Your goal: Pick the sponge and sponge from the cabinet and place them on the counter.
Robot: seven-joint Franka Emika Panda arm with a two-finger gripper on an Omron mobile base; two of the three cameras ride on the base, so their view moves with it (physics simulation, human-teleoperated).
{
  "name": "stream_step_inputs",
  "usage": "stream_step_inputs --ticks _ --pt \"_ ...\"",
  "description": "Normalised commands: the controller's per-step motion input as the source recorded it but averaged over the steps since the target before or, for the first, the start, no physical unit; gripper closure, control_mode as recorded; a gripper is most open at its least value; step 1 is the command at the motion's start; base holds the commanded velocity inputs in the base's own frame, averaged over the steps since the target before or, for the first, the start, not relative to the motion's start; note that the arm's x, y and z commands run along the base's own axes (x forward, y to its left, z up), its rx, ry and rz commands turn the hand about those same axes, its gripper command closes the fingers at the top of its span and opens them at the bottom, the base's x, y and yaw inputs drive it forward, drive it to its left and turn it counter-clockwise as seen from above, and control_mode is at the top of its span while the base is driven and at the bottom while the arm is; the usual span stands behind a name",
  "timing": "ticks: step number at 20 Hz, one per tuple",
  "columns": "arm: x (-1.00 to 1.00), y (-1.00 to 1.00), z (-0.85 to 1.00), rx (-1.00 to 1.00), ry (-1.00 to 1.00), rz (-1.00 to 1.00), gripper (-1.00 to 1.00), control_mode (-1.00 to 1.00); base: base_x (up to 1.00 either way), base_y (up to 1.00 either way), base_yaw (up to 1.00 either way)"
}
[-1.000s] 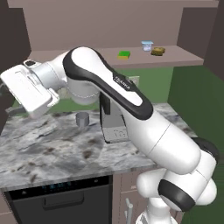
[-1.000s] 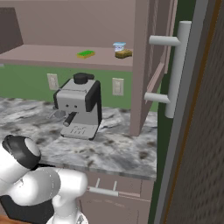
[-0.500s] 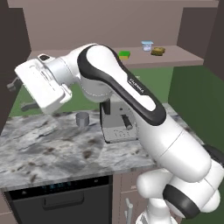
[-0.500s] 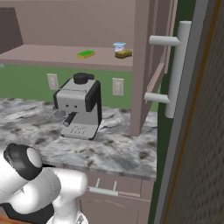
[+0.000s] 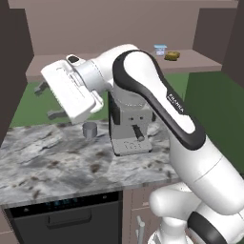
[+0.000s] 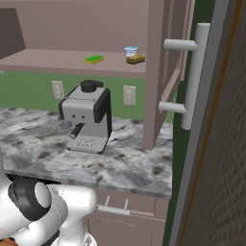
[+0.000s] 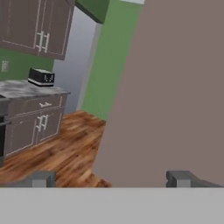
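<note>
My gripper hangs left of the coffee machine, fingers apart and empty; both sponges sit above it in the cabinet.

In the right base view's upper middle, two sponges and a cup sit on the cabinet shelf. The coffee machine stands on the surface at centre-left. The gripper hangs at the left base view's left.
</note>
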Motion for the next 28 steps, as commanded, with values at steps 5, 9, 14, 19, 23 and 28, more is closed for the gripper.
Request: stream_step_inputs --ticks 5,9,14,19,23,28 --pt "0.0 -0.51 0.0 0.0 -0.06 -0.06 -1.0 -1.0 0.0 0.0 0.0" --pt "0.0 -0.49 0.01 -0.02 -0.05 -0.08 -1.0 -1.0 0.0 0.0 0.0" --pt "0.0 -0.48 0.02 -0.03 -0.03 -0.09 -1.0 -1.0 0.0 0.0 0.0" --pt "-0.01 -0.48 0.0 -0.03 -0.01 -0.12 -1.0 -1.0 0.0 0.0 0.0" --pt "0.0 -0.46 0.0 -0.02 -0.02 -0.16 -1.0 -1.0 0.0 0.0 0.0" --pt "0.0 -0.43 0.0 -0.01 -0.02 -0.18 -1.0 -1.0 0.0 0.0 0.0"
